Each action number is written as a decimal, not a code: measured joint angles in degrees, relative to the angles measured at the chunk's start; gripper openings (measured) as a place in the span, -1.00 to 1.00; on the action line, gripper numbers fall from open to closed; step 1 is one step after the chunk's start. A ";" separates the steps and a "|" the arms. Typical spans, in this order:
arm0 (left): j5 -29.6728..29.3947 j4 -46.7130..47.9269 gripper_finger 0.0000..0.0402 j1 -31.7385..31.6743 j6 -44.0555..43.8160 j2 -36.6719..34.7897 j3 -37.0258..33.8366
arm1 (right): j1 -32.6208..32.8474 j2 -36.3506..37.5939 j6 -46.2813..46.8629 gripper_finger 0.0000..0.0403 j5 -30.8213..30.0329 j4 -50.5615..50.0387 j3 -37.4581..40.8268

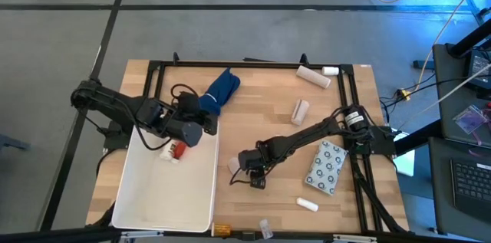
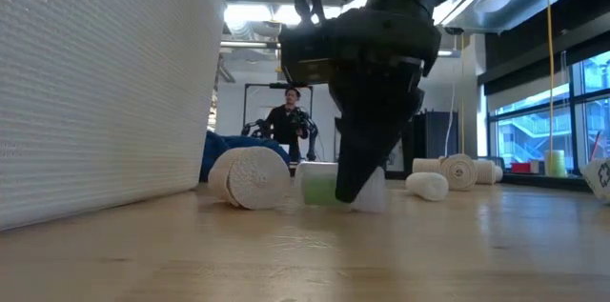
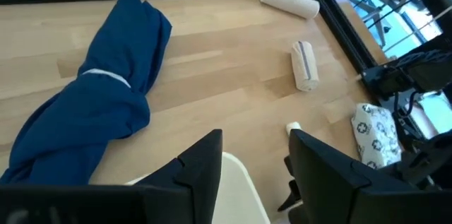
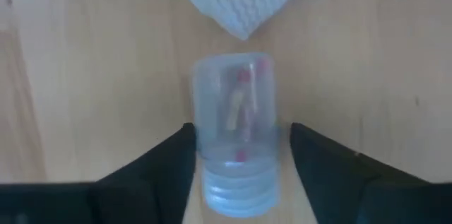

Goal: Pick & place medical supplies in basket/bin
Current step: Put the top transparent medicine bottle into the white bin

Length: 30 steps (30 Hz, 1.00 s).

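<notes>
Right wrist view is showing us our right gripper (image 4: 240, 157) straddling a clear bottle (image 4: 236, 136) lying near the tub (image 1: 165, 185), contact unclear; our left gripper (image 3: 254, 164) is hovering open over it.

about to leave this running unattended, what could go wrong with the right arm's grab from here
The right gripper straddles a small clear bottle lying on its side on the table; the round body could roll or squirt out if the fingers close off-centre. A white roll sits close beyond the bottle, so a push forward may jam it there. The left gripper hovers over the bin's edge, so a drop-off could crowd it.
</notes>
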<state>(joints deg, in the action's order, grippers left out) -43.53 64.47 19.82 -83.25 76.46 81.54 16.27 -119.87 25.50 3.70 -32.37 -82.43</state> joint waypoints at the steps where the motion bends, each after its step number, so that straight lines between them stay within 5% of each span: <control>1: 0.13 -0.05 -0.21 0.01 0.02 0.11 0.00 | 0.00 0.08 -0.38 0.01 -0.02 -0.16 0.00; 6: -0.10 -0.04 -0.21 0.00 0.03 0.07 0.00 | -0.02 0.50 -3.24 -0.32 0.06 -0.75 -0.02; 15: -3.21 -4.65 -0.21 0.39 7.33 -0.16 0.00 | -4.00 7.93 -5.09 -0.33 0.90 -9.60 0.00; 23: -3.49 -24.72 -0.21 0.38 30.40 -0.70 0.07 | -9.68 24.71 -3.35 -0.31 -1.78 -10.84 -0.02; 30: -3.48 -42.93 -0.21 0.25 42.75 -0.74 0.07 | -11.39 40.36 -5.42 -0.30 -4.02 5.26 -0.05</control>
<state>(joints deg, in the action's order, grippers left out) -47.01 21.54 20.08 -40.50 75.72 81.60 4.89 -79.51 20.08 -0.32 -27.11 -82.48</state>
